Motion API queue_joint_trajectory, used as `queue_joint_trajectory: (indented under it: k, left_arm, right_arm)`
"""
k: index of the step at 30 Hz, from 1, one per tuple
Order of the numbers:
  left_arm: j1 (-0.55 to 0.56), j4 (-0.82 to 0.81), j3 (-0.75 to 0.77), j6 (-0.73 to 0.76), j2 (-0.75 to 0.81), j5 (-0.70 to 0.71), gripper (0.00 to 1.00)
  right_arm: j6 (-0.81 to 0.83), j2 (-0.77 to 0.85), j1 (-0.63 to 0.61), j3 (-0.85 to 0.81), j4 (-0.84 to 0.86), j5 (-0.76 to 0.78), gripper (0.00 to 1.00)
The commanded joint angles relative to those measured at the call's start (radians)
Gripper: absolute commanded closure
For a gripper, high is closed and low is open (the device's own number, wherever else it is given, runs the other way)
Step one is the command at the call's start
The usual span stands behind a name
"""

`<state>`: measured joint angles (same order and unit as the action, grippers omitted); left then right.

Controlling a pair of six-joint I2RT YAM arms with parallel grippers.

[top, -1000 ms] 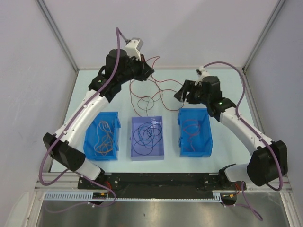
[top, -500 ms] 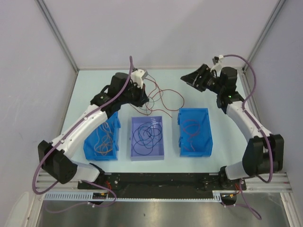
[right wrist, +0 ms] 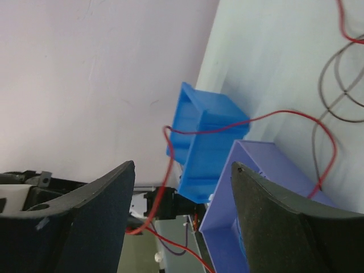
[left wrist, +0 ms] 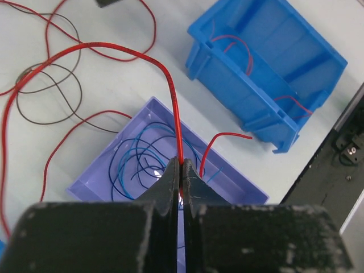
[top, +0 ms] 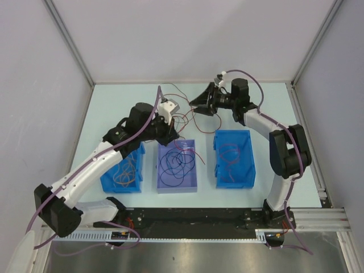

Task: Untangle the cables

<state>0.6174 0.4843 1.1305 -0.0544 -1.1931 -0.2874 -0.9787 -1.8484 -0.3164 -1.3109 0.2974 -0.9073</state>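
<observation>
Swung leftward since before, the right fingers (top: 199, 103) gape empty over the desk (top: 114, 96); the left fingers (left wrist: 177, 179) pinch a red cable (left wrist: 170, 85) above the purple bin (left wrist: 94, 170), with loose cables (top: 183, 116) between them.

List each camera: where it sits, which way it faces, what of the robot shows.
Top external: above and behind, looking down at the table; left arm, right arm show.
Left wrist: looks down past the shut left gripper, pinching a red cable, onto the purple bin.
Right wrist: looks sideways through the open right gripper.
Shared: the purple bin.
</observation>
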Motion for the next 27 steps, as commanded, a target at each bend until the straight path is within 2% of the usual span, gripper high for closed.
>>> queue_joint_trajectory:
  k: [1, 5, 7, 10, 11, 12, 14, 15, 19, 22, 23, 27]
  left_arm:
    - [0.019, -0.026, 0.002, 0.051, -0.003, -0.07, 1.0]
    - [0.022, -0.018, 0.014, 0.09, -0.023, -0.101, 0.99]
    - [0.024, -0.016, 0.012, 0.093, -0.023, -0.081, 1.0]
    - [0.024, -0.016, 0.009, 0.099, -0.025, -0.062, 1.0]
    - [0.024, -0.015, 0.009, 0.097, -0.025, -0.062, 1.0]
    - [0.024, -0.015, 0.008, 0.097, -0.023, -0.062, 1.0]
    - [0.024, -0.027, 0.003, 0.097, -0.014, -0.056, 1.0]
    - [0.024, -0.03, 0.0, 0.096, -0.011, -0.056, 1.0]
    - [0.024, -0.036, -0.003, 0.096, -0.006, -0.053, 1.0]
    - [0.024, -0.035, -0.008, 0.096, -0.005, -0.053, 1.0]
    - [0.024, -0.035, -0.009, 0.094, -0.003, -0.049, 1.0]
    - [0.024, -0.036, -0.012, 0.094, 0.003, -0.042, 1.0]
  right_arm:
    - [-0.046, -0.057, -0.021, -0.112, 0.085, -0.129, 0.27]
    - [-0.055, -0.107, -0.036, -0.16, 0.074, -0.199, 0.29]
    - [-0.016, -0.123, -0.044, -0.192, 0.014, -0.217, 0.3]
    - [0.182, -0.13, -0.061, -0.282, -0.257, -0.2, 0.31]
    - [0.243, -0.136, -0.064, -0.309, -0.447, -0.18, 0.31]
    - [0.371, -0.14, -0.072, -0.339, -0.539, -0.11, 0.31]
    - [0.451, -0.144, -0.076, -0.388, -0.712, -0.027, 0.31]
    - [0.475, -0.147, -0.081, -0.39, -0.734, 0.023, 0.31]
    - [0.466, -0.152, -0.108, -0.37, -0.744, 0.019, 0.33]
    - [0.469, -0.166, -0.141, -0.363, -0.751, 0.025, 0.37]
    - [0.469, -0.169, -0.145, -0.363, -0.754, 0.022, 0.41]
    - [0.457, -0.157, -0.168, -0.343, -0.736, 0.031, 0.43]
